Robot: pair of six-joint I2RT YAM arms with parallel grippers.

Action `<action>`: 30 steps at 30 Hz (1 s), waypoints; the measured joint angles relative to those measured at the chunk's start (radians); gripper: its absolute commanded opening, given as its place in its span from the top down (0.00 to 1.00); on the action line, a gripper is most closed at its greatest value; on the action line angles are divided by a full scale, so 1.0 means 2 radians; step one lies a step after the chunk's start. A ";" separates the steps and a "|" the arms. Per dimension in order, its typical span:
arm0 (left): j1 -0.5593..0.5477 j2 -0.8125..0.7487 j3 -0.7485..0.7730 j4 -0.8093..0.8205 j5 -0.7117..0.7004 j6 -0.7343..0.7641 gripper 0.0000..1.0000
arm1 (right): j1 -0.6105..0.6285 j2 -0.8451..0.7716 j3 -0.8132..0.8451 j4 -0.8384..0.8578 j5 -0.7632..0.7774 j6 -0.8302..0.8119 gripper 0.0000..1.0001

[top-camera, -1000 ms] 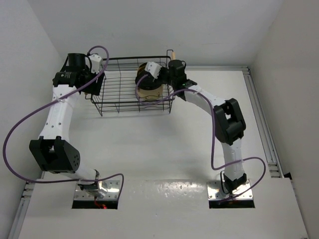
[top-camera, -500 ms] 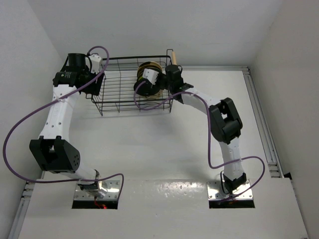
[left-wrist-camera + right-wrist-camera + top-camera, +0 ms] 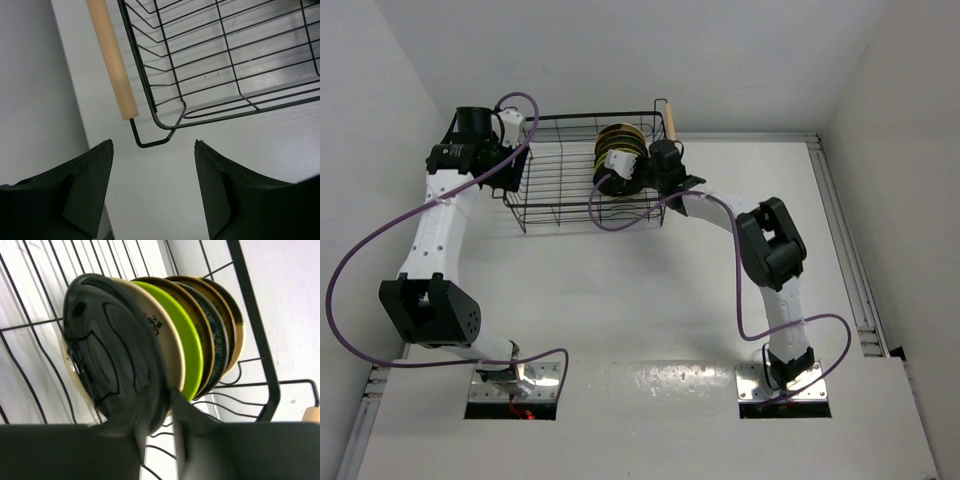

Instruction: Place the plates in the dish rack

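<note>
Black plate (image 3: 105, 355) sits at the rack's (image 3: 247, 315) three o'clock end, right gripper (image 3: 162, 396) straddling its rim, grip unclear — next, probably release and back out.

Setting was a robotics lab test cell, not a kitchen. A bare white table (image 3: 650, 300) was boxed in by plain white walls (image 3: 720, 60). Two white-and-black arms, left (image 3: 435, 235) and right (image 3: 775, 250), stood on metal base plates (image 3: 785, 385) at the near edge. Loose purple cables (image 3: 350, 270) looped off both. An aluminium rail (image 3: 845, 250) ran down the right side. Only household items: a black wire dish rack (image 3: 560, 215) and its plates (image 3: 620, 140).
</note>
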 measured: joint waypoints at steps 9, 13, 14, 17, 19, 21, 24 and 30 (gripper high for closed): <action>-0.001 0.000 0.000 0.001 0.000 0.000 0.29 | 0.010 -0.026 -0.024 0.018 0.014 0.034 0.31; -0.001 0.000 0.000 0.008 -0.009 0.003 0.27 | 0.009 -0.066 -0.026 0.029 0.027 0.107 0.30; -0.001 0.000 0.000 0.010 -0.013 0.004 0.27 | 0.008 -0.078 -0.025 0.027 0.032 0.135 0.30; 0.004 0.017 0.020 0.012 -0.019 0.001 0.27 | -0.005 -0.114 -0.007 -0.001 0.053 0.231 0.30; 0.018 0.044 0.049 0.013 -0.012 -0.005 0.29 | -0.021 -0.129 0.014 -0.030 0.078 0.300 0.30; 0.039 0.078 0.079 0.021 -0.004 -0.016 0.30 | -0.042 -0.135 0.037 -0.063 0.102 0.363 0.30; 0.066 0.124 0.104 0.029 0.001 -0.027 0.33 | -0.072 -0.132 0.063 -0.114 0.124 0.442 0.31; 0.077 0.169 0.121 0.046 0.049 -0.038 0.39 | -0.105 -0.103 0.054 -0.156 0.109 0.565 0.37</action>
